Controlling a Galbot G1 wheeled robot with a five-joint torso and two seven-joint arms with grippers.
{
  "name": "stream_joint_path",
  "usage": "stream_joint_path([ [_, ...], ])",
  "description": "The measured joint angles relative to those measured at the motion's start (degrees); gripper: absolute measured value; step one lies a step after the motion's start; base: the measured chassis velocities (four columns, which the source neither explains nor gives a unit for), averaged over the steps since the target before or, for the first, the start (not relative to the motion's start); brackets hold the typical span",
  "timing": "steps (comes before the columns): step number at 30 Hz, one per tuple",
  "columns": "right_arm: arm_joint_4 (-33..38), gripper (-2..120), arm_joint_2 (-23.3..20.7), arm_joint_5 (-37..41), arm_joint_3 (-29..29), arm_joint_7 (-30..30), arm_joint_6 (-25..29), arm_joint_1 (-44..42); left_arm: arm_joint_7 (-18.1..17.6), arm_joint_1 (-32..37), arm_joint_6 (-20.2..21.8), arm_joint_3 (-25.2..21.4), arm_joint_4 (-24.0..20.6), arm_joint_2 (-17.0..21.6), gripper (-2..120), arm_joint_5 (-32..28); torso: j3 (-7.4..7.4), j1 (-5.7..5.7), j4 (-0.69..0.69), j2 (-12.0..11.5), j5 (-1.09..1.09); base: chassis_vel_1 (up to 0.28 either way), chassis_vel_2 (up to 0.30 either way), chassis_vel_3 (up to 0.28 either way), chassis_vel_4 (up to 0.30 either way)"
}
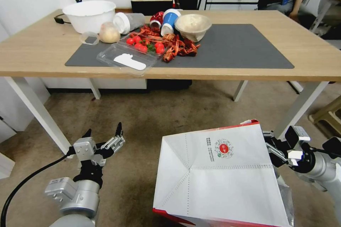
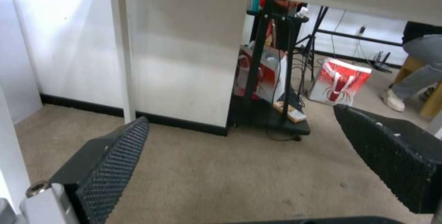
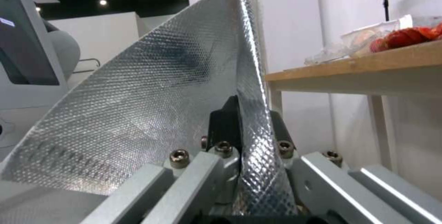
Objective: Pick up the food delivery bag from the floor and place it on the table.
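White walls (image 2: 184,61), black skirting (image 2: 179,123), black wheeled rack (image 2: 271,89), ceiling spotlights (image 3: 103,2)

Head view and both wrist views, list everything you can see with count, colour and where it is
Boxy white paper food delivery bag: one, white with red edges, silver foil lining, held near the right arm.
Light-wood table: one, white legs, ahead.
Dark grey mat: one, on the table.
White bowl: one, table's far left.
Beige bowl: one, on the mat.
Red crayfish: a pile, mid-mat.
Red cherry tomatoes: several, in a clear tray.
Brownish-grey carpet floor: under the table.
Left gripper: one, open, low above the carpet.
Right gripper: one, shut on the bag's rim.
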Motion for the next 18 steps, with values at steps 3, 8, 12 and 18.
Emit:
stream_joint_path([
  [3,0.02,0,0.00,0.04,0.06,-0.01,0.00,-0.04,0.02,0.01,0.01,0.00,0.00,-0.05,100,0.00,0.43,0.22,0.00,0.64,0.00,0.000,0.000,0.000,0.000],
  [8,0.19,0,-0.13,0.22,0.31,-0.02,-0.02,-0.09,0.05,0.03,0.01,0.05,0.02,-0.10,100,0.06,1.18,0.61,0.00,1.78,0.00,0.000,0.000,0.000,0.000],
  [12,0.23,0,-0.23,0.32,0.38,-0.03,-0.02,-0.24,0.08,0.03,0.01,0.07,0.09,-0.12,100,0.09,1.76,0.90,0.00,2.67,0.00,0.000,0.000,0.000,0.000],
  [18,0.29,0,-0.34,0.35,0.39,-0.04,-0.04,-0.28,0.12,-0.02,-0.01,0.10,0.10,-0.13,100,0.10,2.86,1.45,0.00,4.32,0.00,0.000,0.000,0.000,0.000],
])
